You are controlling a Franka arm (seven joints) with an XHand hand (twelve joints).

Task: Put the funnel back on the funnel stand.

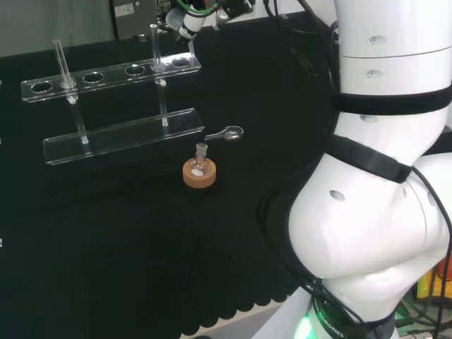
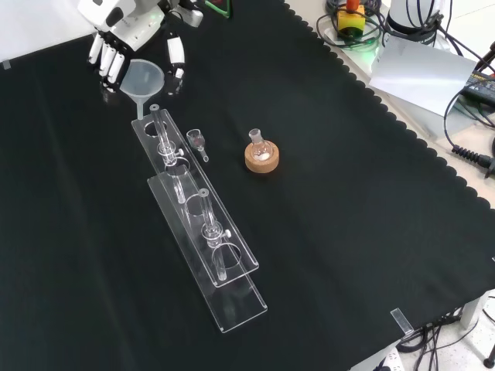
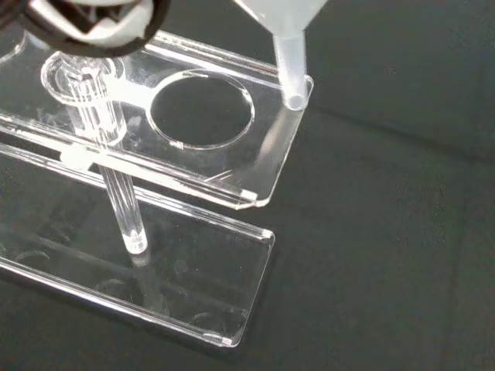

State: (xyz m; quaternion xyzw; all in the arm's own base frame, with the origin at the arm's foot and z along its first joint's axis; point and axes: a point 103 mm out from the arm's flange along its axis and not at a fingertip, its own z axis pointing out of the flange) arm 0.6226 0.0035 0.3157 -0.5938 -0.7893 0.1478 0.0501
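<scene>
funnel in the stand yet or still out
Out. The hand holds the funnel above the stand; its stem tip hangs by the end hole.

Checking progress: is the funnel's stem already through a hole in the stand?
No, the funnel stem tip hangs at the stand plate's end edge, beside the hole.
</scene>
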